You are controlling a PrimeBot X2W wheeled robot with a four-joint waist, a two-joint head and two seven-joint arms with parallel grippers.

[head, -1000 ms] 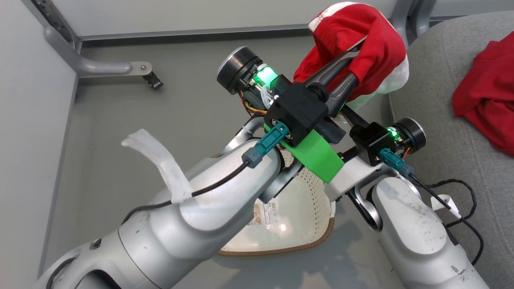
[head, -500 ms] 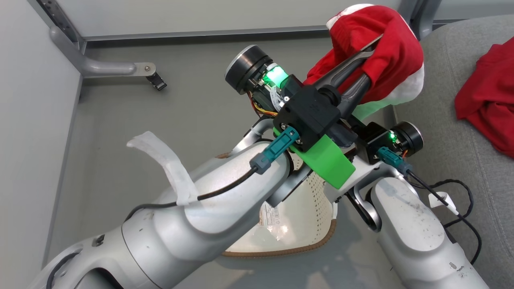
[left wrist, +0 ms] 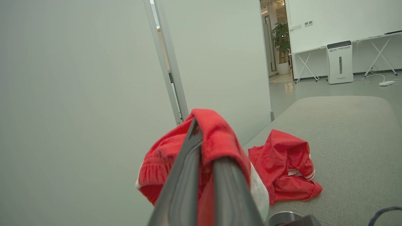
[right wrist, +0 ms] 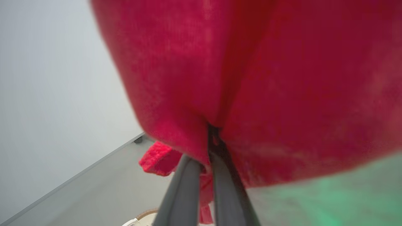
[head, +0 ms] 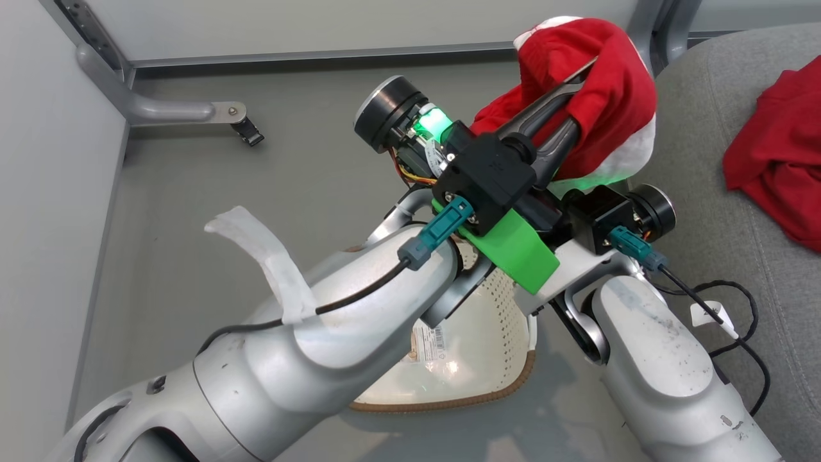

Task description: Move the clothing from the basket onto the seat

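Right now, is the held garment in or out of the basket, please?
Out: the garment hangs from the left tool, clear of the basket.

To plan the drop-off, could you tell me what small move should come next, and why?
Probably opening the left gripper, to leave the garment to the right one: the left gripper and right gripper are shut on the red garment, which hangs beside the grey seat cushion, not over it.

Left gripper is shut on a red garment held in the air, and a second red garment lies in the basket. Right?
No: the second red garment lies on the grey seat, not in the basket, as the left wrist view shows. The left gripper is shut on the held garment.
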